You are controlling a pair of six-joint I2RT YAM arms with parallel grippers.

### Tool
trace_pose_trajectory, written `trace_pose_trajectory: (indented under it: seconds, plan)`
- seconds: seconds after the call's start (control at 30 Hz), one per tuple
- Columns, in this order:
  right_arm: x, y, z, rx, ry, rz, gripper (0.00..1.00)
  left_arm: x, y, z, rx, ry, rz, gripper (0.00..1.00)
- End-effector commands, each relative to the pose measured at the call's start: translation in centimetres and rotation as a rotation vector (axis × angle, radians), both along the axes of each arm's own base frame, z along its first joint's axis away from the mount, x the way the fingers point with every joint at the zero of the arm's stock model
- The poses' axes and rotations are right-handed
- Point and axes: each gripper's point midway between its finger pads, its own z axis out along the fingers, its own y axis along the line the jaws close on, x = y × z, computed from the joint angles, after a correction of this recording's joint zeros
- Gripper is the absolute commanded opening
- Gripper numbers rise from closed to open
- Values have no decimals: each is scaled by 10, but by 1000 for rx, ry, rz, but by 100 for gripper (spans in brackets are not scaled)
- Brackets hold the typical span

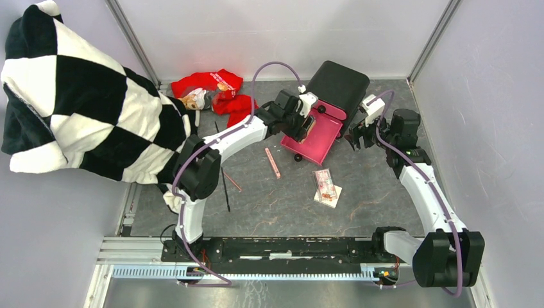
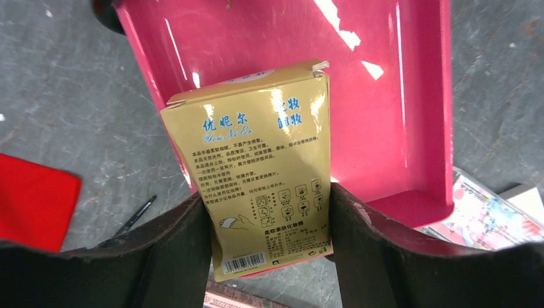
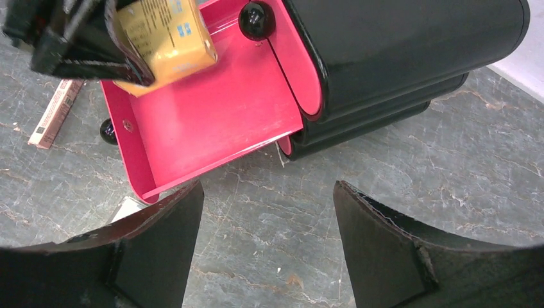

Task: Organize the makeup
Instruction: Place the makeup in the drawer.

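Box [image 2: 263, 167] of glossy gold card hangs in left hand [image 2: 269, 215] above pink drawer [image 2: 385, 96]; right hand [image 3: 267, 192] gapes.

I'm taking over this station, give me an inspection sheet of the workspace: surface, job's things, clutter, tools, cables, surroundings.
Surface: grey marbled table.
Job's things: gold box held over the open pink drawer of the black box; pink stick, patterned packet on white card, black pencil and brown pencil loose on the table.
Clutter: red cloth at the far edge; checkered blanket draped at the left wall.
Tools: left tool opening around the gold box; right tool open, empty, beside the black box.
Cables: purple cable along each arm, looping above the left.
Surroundings: pale walls on three sides.
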Motion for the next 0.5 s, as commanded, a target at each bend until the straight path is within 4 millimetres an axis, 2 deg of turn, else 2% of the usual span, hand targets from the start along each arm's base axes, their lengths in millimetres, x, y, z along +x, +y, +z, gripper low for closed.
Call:
trace_pose_trajectory:
  seconds: [0.0, 0.27, 0.47]
  plan:
    - [5, 0, 15, 22, -50, -9, 81, 9, -12, 1, -20, -11, 69, 68]
    - [5, 1, 10, 25, -32, -1, 82, 7, -5, -26, 16, 15, 111, 74]
    - [6, 1, 8, 23, -28, 3, 81, 0, -3, -29, 9, 39, 111, 83]
